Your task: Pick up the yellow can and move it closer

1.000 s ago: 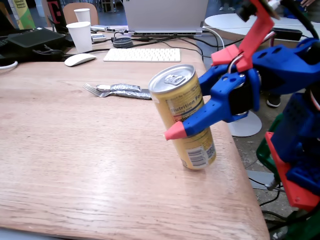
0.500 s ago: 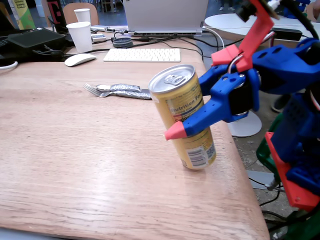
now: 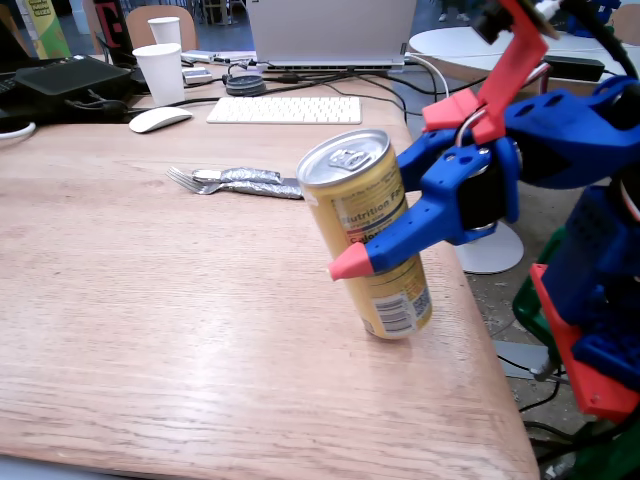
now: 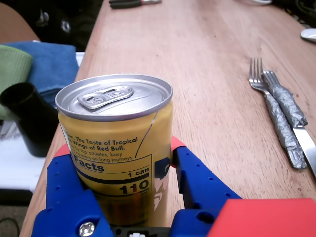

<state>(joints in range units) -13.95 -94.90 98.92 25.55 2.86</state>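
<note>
A tall yellow can (image 3: 368,232) stands near the right edge of a wooden bench (image 3: 150,300), leaning a little, its silver pull-tab top facing up. A blue robot hand (image 3: 365,262) with red fingertips (image 3: 350,265) is pinching the can around its middle; in the wrist view the two blue fingers (image 4: 197,185) press against either side of the can (image 4: 116,148). Whether its base touches the wood or is just clear of it cannot be told. Behind the can lie a fork (image 3: 195,180) and a foil-wrapped handle (image 3: 250,182). Farther back are a white keyboard (image 3: 285,109), a mouse (image 3: 158,119) and two paper cups (image 3: 160,72).

To do this step well, I would judge the grip should stay firm, the can be lifted straight and level, then carried low and slowly, since the lean suggests it could slip or topple near the bench edge.
</note>
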